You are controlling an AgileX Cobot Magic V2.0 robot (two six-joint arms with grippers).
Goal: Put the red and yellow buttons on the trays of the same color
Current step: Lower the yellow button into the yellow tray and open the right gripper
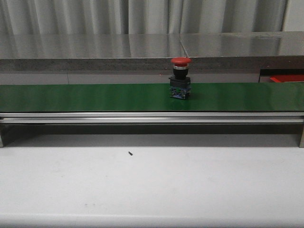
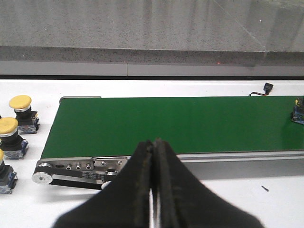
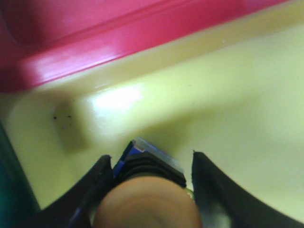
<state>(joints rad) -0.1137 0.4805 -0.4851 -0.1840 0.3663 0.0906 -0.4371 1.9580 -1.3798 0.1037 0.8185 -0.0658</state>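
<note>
A red button stands upright on the green belt, right of its middle; its base edge shows in the left wrist view. A red tray peeks out at the far right. My left gripper is shut and empty, above the white table near the belt's left end. My right gripper is shut on a yellow-capped button and holds it just over a yellow tray, beside the red tray's rim. Neither gripper shows in the front view.
Three yellow buttons stand on the table off the belt's left end. The belt's roller and metal frame lie just ahead of my left fingers. A small dark speck lies on the white table. A grey ledge runs behind the belt.
</note>
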